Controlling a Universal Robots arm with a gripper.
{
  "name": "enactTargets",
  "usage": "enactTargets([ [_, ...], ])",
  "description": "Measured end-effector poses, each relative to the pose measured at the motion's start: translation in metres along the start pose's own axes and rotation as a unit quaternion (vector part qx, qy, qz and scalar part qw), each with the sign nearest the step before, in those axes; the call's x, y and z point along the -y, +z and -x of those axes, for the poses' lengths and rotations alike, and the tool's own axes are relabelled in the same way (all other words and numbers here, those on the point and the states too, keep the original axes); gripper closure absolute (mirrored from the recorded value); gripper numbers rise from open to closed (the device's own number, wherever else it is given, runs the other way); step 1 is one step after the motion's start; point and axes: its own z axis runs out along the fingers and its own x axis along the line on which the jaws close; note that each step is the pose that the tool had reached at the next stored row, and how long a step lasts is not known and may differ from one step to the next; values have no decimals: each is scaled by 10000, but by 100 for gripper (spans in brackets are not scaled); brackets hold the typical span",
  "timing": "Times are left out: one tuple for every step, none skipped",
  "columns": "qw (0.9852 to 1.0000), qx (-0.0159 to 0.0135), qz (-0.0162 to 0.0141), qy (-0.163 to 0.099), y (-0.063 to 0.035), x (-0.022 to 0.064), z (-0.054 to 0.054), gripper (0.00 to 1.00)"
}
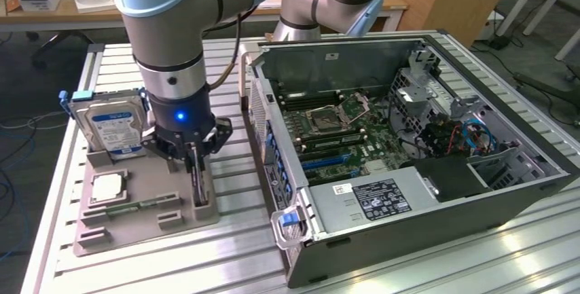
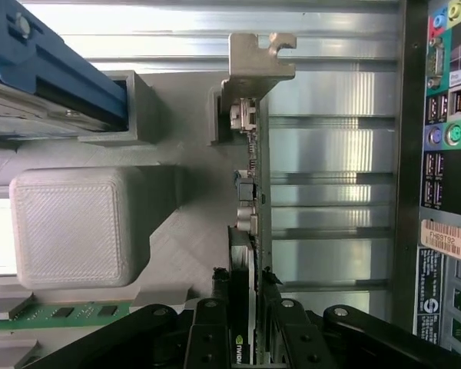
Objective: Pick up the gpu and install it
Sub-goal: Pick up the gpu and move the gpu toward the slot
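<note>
1. Case (image 1: 426, 229): it lies open on its side at the exterior view's right. The board faces up, so you can reach its slots from above.
2. Arm (image 1: 168, 36): it stands over the tray with the wrist pointing straight down, which suits a card stored on edge.
3. Tray (image 1: 136, 229): it sits on the table at the exterior view's left, just beside the case. Its blocks and slots hold each part in a fixed pose.
4. Hard drive (image 1: 113, 127): it stands upright at the tray's far end, apart from the gripper.
5. Gpu (image 1: 201, 184) (image 2: 250, 192): it stands on edge in the tray slot nearest the case, with its bracket (image 2: 261, 58) at one end. Record it as seated in the tray, not yet lifted or installed.
6. Gripper (image 1: 193, 155) (image 2: 246, 280): its fingers straddle the gpu's upper edge and appear clamped on both faces. They are well away from the bracket, in my judgement to bear on flat board.
7. Memory stick (image 1: 136, 207): it stands on edge at the tray's middle, untouched.
</note>
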Motion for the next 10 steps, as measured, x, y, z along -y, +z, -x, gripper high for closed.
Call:
enactTargets([
  [10000,0,-1,53,0,0,0,74],
  [10000,-1,-2,76,-1,0,0,74],
  [10000,-1,-2,76,0,0,0,74],
  [10000,-1,-2,76,0,0,0,74],
  [10000,-1,-2,76,0,0,-1,74],
  [10000,-1,-1,76,0,0,0,74],
  [10000,-1,-2,76,0,0,0,74],
  [10000,-1,-2,76,0,0,0,74],
  [10000,-1,-1,77,0,0,0,74],
  [10000,0,-1,77,0,0,0,74],
])
